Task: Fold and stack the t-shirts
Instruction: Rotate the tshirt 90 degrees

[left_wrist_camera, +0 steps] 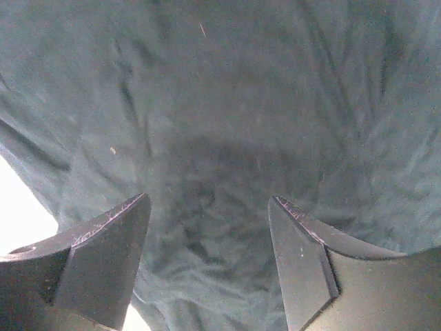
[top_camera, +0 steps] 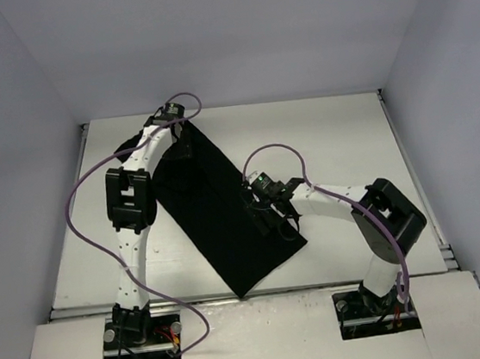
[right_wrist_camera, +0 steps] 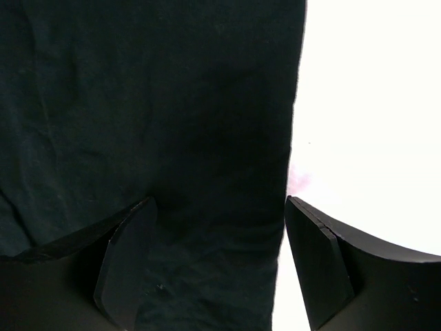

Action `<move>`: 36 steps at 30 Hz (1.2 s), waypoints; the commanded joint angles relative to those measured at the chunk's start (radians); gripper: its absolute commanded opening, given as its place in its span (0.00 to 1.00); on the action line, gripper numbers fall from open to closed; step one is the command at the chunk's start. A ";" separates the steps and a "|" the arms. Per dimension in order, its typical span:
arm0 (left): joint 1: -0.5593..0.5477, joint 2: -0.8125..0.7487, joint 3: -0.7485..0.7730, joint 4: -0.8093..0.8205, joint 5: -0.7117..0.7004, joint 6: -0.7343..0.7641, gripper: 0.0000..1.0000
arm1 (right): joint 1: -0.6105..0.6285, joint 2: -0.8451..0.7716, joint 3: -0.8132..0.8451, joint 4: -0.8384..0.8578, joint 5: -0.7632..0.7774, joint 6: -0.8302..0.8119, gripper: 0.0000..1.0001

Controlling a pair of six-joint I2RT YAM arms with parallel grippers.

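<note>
A black t-shirt lies on the white table as a long folded strip, running diagonally from the far left to the near middle. My left gripper hovers open over its far end. In the left wrist view the left gripper has wrinkled dark cloth filling the space below its spread fingers. My right gripper is open over the strip's right edge. In the right wrist view the right gripper straddles the cloth's straight edge, one finger over fabric, the other over bare table. Neither holds anything.
White walls close in the table at the back and on both sides. A raised rail runs along the table's right edge. Purple cables loop from both arms. A patch of bare table shows at the left of the left wrist view.
</note>
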State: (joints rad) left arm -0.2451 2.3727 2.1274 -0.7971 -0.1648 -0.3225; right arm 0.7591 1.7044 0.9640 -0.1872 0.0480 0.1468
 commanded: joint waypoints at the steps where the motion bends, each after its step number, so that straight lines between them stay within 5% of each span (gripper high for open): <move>1: 0.013 0.042 0.054 0.007 0.002 0.007 0.65 | 0.082 0.029 -0.058 0.051 -0.005 0.095 0.73; 14: -0.060 0.206 0.272 0.006 0.136 0.098 0.65 | 0.454 0.134 -0.019 0.152 -0.121 0.363 0.73; 24: -0.077 0.117 0.479 0.013 0.177 0.099 0.68 | 0.297 -0.018 0.040 0.063 -0.008 0.253 0.73; 30: -0.030 -0.163 0.302 0.009 0.122 0.085 0.70 | 0.109 -0.049 0.238 -0.019 -0.008 0.057 0.74; 36: -0.004 -0.487 -0.132 0.014 0.076 0.110 0.70 | -0.047 0.074 0.417 -0.022 -0.099 -0.035 0.74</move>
State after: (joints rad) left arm -0.2626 2.1062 2.1717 -0.7778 -0.0425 -0.2375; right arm 0.7802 1.7359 1.2710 -0.1913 0.0074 0.2116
